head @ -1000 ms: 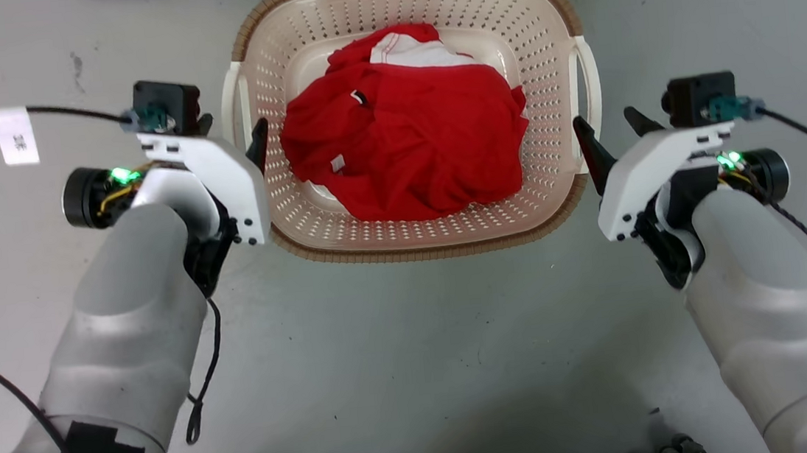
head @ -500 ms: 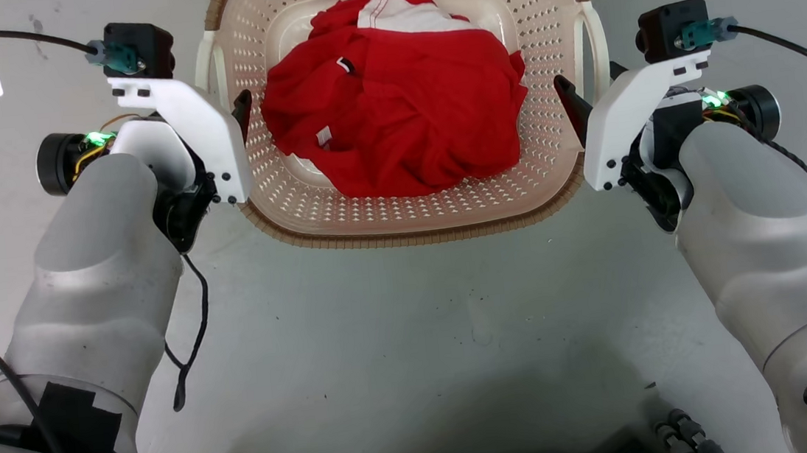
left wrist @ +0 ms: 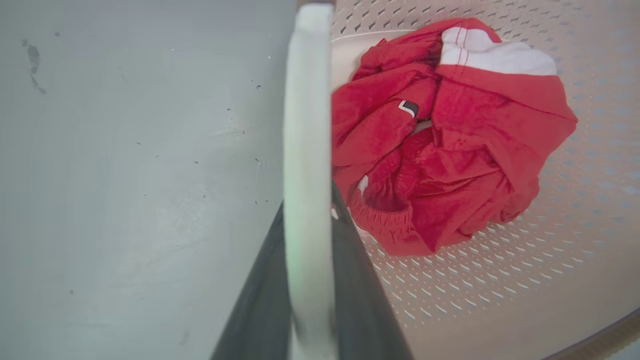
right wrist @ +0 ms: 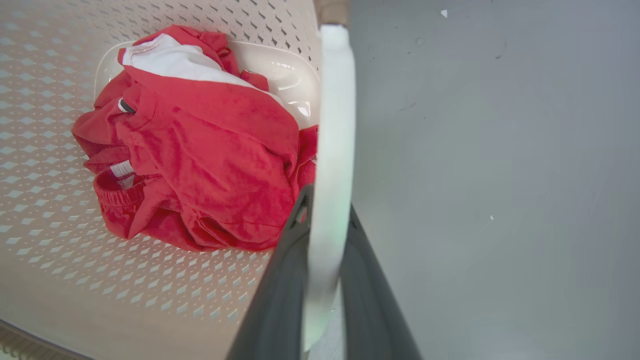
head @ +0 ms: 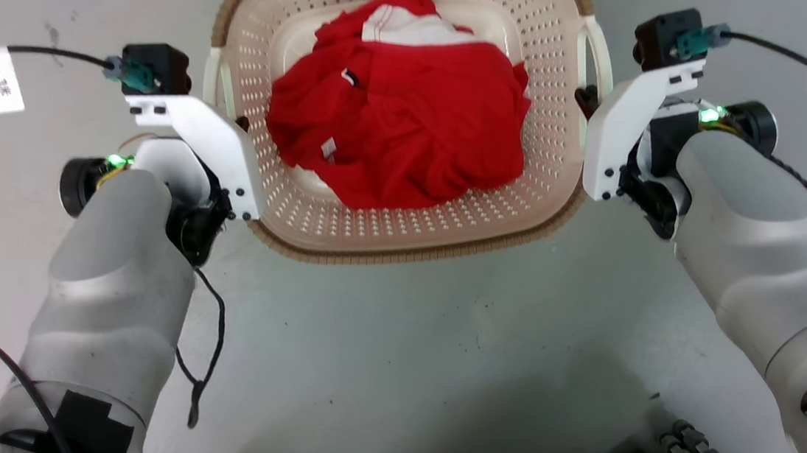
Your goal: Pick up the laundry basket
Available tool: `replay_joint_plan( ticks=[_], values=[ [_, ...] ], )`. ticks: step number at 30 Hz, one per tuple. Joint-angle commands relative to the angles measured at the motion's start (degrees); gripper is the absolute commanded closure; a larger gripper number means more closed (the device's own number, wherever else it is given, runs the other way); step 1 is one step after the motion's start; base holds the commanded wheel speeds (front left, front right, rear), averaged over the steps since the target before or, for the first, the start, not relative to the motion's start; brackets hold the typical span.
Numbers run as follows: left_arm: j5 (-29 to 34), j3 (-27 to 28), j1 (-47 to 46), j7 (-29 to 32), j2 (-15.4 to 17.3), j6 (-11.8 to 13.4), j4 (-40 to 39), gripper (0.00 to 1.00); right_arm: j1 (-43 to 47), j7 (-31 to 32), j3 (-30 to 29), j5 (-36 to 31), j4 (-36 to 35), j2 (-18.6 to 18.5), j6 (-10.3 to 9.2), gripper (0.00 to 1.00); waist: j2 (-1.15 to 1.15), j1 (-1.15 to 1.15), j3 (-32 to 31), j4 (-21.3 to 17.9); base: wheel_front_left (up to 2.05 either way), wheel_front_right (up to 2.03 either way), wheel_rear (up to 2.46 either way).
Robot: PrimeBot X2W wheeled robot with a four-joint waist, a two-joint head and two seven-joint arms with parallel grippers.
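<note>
The laundry basket (head: 418, 219), cream and perforated with a brown woven-look rim, lies at the top middle of the head view over the grey floor (head: 415, 344), its far end cut off by that view's top edge; whether its base touches the floor cannot be told. A crumpled red garment (head: 409, 130) covers the middle of the basket's bottom, with a white patch at the end away from the robot (a small dark tab shows on a fold toward the left wall). The basket's white left handle (left wrist: 307, 125) runs straight up the left wrist view between the two dark fingers (left wrist: 362, 300) of the left gripper (left wrist: 307, 207). The fingers lie tight against the handle, one on the floor side and one on the basket side, so this claw is clamped on the handle. The right handle (right wrist: 335, 125) is pinched the same way by the right gripper (right wrist: 327, 207), whose fingers (right wrist: 272, 310) press against either side of the white bar. In the head view the two pale forearms (head: 120, 283) flank the basket left and right. Each wrist's white bracket (head: 219, 155) sits just beside the rim, near the basket's corners closest to the robot. A thin black cable (head: 208, 349) hangs from the left forearm over the floor.
</note>
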Motion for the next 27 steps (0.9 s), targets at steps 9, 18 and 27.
replay_joint_plan(
  ticks=[9,18,27],
  values=[
    [-7.67,-2.79,5.91,5.19,-3.55,-0.36,1.23,1.0,5.39,7.36,4.87,6.17,-0.3,0.66,0.33,1.0,0.0,0.0,-10.93,1.74,0.0,0.0,0.0],
    [-12.45,-4.48,10.84,10.12,-4.02,-0.37,2.25,1.0,10.52,15.49,8.58,11.61,-1.6,-0.43,0.42,1.0,0.0,0.0,-22.64,2.14,0.0,0.0,0.0],
    [-16.57,-6.2,15.0,15.73,-5.84,-0.43,3.04,1.0,15.33,22.98,10.66,17.38,-1.7,-1.1,0.44,1.0,0.0,0.0,-34.64,2.83,0.0,0.0,0.0]
  ],
)
